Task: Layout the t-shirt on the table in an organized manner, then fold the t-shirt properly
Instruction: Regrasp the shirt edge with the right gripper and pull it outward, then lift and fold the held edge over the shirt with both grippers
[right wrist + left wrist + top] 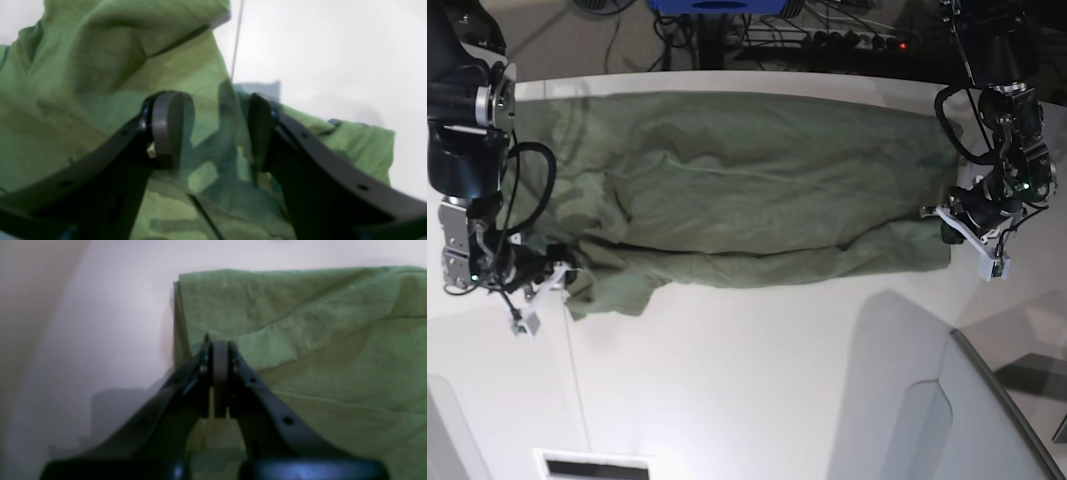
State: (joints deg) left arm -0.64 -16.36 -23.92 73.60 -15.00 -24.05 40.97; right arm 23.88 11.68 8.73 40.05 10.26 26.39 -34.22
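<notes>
Base view — left arm (1007, 140) angled downward

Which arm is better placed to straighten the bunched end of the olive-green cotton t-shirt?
Right, I think: its open black gripper hovers over the rumpled olive-green cotton t-shirt, while the left gripper is shut at the flatter end.

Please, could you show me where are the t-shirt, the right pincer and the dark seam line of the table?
T-shirt (777, 165): base view, on its broad smooth middle.
Right pincer (213, 130): right wrist view, midway between its open fingertips.
Dark seam line (237, 41): right wrist view, on its stretch beyond the cloth.
</notes>
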